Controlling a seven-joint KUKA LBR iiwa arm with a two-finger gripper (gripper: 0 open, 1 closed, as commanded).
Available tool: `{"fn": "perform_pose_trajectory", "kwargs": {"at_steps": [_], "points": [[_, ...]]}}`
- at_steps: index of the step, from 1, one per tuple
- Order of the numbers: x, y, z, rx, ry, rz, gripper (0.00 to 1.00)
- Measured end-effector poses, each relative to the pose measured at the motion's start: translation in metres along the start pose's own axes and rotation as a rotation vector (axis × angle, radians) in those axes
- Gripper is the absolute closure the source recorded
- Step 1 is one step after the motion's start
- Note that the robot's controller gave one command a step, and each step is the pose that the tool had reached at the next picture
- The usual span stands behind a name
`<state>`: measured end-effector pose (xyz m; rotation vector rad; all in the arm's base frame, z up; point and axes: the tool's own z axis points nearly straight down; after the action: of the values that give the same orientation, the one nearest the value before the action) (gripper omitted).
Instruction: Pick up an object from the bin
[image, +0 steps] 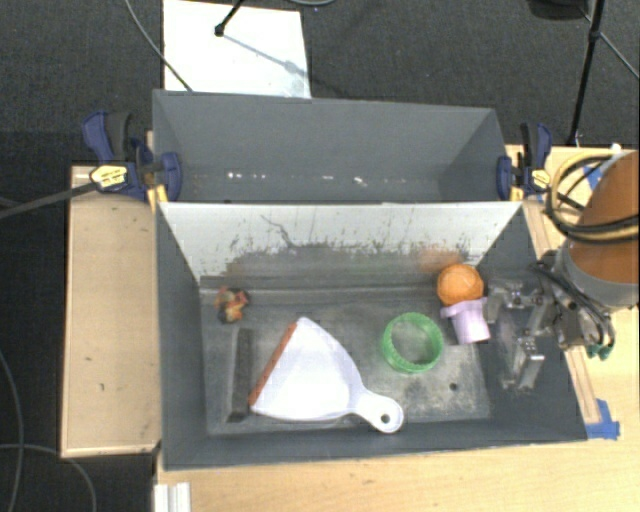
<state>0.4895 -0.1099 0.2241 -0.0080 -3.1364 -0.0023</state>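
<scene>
My gripper hangs at the bin's right side, over the sloping right wall, fingers pointing down and open with nothing between them. Nearest to it, just to its left, lies a small lilac cup on its side. An orange ball rests right behind the cup against the back wall. A translucent green ring lies flat on the floor left of the cup.
A white scoop with a reddish-brown edge and a round handle lies mid-floor. A black bar runs along the left wall. A small orange-and-brown toy sits in the back left corner.
</scene>
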Motion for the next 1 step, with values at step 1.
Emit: {"fn": "perform_pose_trajectory", "kwargs": {"at_steps": [1], "points": [[-0.0015,0.0005,-0.0044,0.002,-0.008,-0.004,0.0]]}}
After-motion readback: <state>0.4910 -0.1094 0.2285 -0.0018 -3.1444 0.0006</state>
